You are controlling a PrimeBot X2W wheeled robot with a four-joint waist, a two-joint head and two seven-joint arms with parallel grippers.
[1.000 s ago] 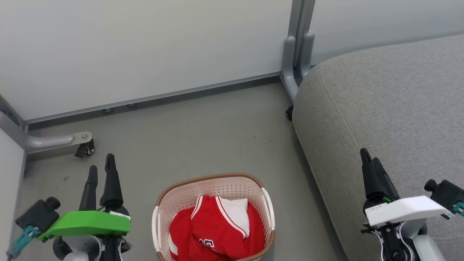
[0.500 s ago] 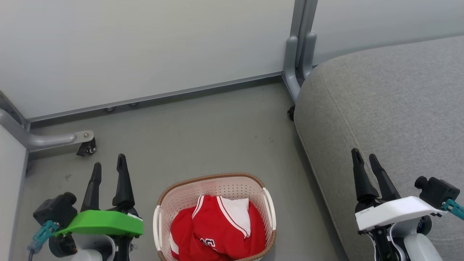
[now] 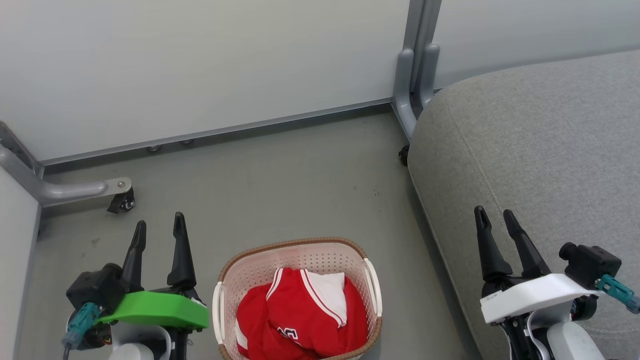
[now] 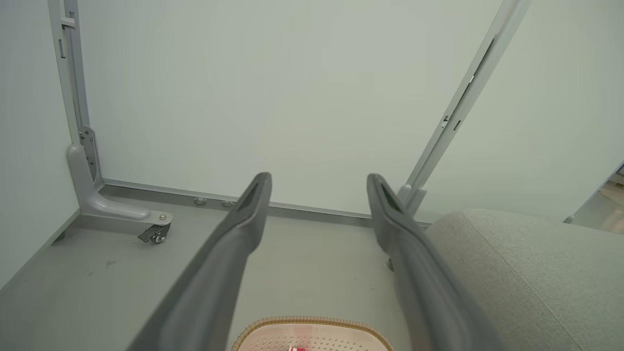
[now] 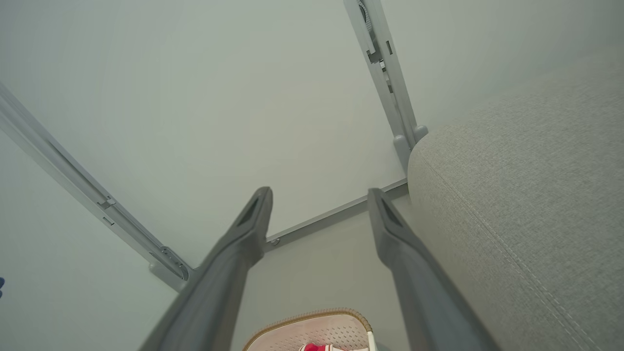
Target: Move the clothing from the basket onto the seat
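Clothing (image 3: 300, 315) lies heaped in the basket (image 3: 295, 246) at 6 o'clock in the head view. A floor (image 3: 400, 280) strip parts its rim from the seat (image 3: 540, 150) edge at 3. Left gripper (image 3: 160, 220) at 8 and right gripper (image 3: 494, 211) at 4 are both spread and empty. Both wrist views show the basket rim at 6 and the seat at 3.

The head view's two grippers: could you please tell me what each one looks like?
The left gripper has two long, dark, tapering fingers set in a bright green cover, with a black camera block and a teal plug at its side. The right gripper matches, but has a white cover with a small printed label.
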